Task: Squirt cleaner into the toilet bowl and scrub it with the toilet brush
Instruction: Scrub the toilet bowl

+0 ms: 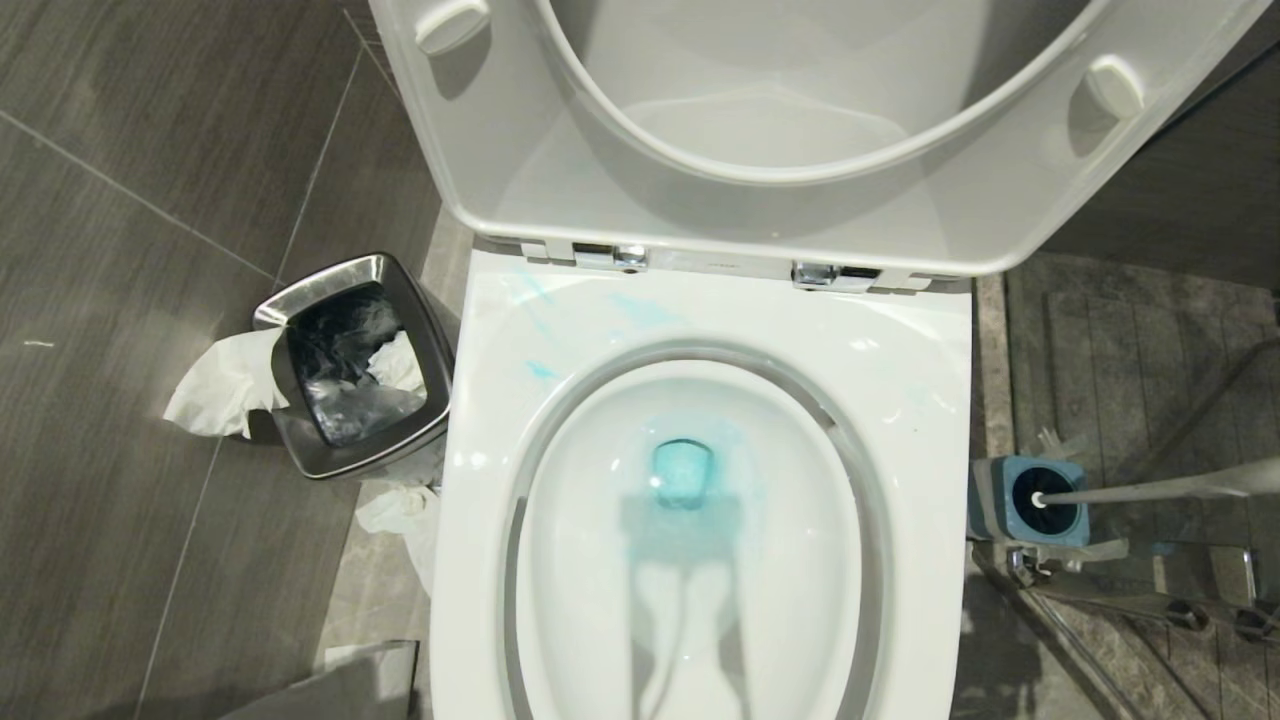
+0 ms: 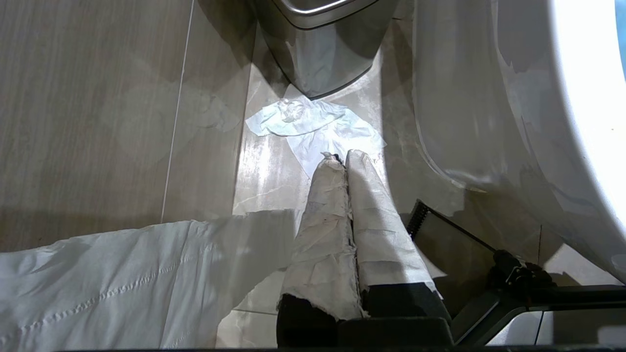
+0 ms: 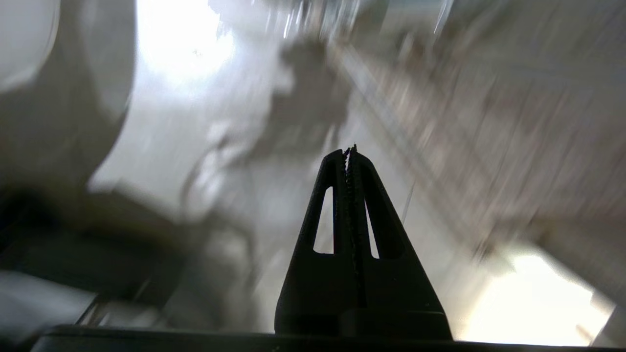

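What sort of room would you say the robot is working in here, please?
Almost certainly a bathroom: an open toilet bowl holding blue-tinted water, a toilet brush in its holder, and a steel bin on the tiled floor.

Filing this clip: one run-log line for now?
toilet brush in holder | cleaner tinting toilet bowl | right gripper shut, empty

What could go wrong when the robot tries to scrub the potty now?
1. The toilet brush leans slantwise in its holder, so a careless grab might tip the holder.
2. Cleaner is smeared on the toilet bowl rim; scrubbing inside might miss it.
3. Tissue lies on the floor.
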`<state>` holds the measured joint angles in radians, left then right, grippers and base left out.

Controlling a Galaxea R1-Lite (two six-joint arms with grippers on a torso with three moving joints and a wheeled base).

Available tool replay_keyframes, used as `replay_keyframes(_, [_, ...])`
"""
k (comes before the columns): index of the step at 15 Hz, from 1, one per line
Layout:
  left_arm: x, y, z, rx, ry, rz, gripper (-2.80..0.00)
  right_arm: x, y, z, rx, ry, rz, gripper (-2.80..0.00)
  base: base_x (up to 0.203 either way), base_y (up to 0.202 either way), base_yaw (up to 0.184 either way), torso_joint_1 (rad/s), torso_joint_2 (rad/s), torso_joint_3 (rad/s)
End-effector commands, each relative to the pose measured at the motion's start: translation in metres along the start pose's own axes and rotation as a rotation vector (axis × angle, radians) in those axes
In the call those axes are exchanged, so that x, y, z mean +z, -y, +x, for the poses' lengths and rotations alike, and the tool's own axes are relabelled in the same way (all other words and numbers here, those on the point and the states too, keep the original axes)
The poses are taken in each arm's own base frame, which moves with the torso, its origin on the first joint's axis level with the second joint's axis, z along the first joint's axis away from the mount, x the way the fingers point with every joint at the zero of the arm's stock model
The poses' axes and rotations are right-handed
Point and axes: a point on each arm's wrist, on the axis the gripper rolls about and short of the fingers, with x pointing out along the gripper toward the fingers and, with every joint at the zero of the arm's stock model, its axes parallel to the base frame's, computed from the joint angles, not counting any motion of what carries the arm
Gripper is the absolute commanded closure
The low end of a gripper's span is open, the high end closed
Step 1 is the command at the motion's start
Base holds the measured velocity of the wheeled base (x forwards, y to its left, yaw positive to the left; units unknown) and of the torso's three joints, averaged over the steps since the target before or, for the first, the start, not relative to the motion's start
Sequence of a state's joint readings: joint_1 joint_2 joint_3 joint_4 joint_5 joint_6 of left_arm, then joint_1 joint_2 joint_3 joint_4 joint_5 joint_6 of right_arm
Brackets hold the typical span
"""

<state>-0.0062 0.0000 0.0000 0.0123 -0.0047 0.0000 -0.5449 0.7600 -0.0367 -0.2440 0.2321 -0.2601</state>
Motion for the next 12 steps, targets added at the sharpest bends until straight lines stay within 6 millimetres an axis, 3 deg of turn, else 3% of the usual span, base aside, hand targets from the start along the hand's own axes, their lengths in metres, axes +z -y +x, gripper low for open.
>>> replay_keyframes(1, [0.000, 0.000, 0.000, 0.000, -0.002, 0.000, 0.00, 0.011, 0.007, 0.016, -0.008, 0.059, -0.019, 0.00, 0.000, 0.000, 0.000, 0.000, 0.00, 0.000])
replay_keyframes(4, [0.000, 0.000, 0.000, 0.000, -0.002, 0.000, 0.00, 0.022, 0.014, 0.036, 0.000, 0.071, -0.008, 0.00, 0.000, 0.000, 0.000, 0.000, 0.00, 0.000])
replay_keyframes(9, [0.000, 0.000, 0.000, 0.000, -0.002, 0.000, 0.00, 0.023, 0.020, 0.069, 0.051, -0.007, 0.016, 0.00, 0.000, 0.000, 0.000, 0.000, 0.00, 0.000])
replay_keyframes(12, [0.000, 0.000, 0.000, 0.000, -0.002, 0.000, 0.00, 0.026, 0.021, 0.078, 0.118, 0.025, -0.011, 0.00, 0.000, 0.000, 0.000, 0.000, 0.00, 0.000])
